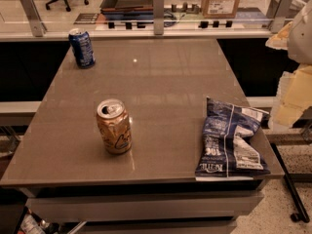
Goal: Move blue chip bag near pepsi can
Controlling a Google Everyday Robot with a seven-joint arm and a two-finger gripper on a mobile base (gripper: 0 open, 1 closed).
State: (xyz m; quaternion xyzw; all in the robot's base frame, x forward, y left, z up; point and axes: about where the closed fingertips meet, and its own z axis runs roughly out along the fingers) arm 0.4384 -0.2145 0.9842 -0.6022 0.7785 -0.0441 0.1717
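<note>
The blue chip bag point(230, 140) lies crumpled at the table's front right corner, dark navy with white lettering and panels. The pepsi can point(82, 48) stands upright at the far left corner of the table, dark blue with a silver top. My gripper point(291, 99) shows as pale, cream-coloured parts at the right edge of the view. It is beyond the table's right side, above and to the right of the bag, and not touching it.
A gold can point(114, 126) with script lettering stands upright in the front left part of the grey table point(161, 77), between the bag and the pepsi can. A glass partition with metal posts point(158, 11) runs behind the table.
</note>
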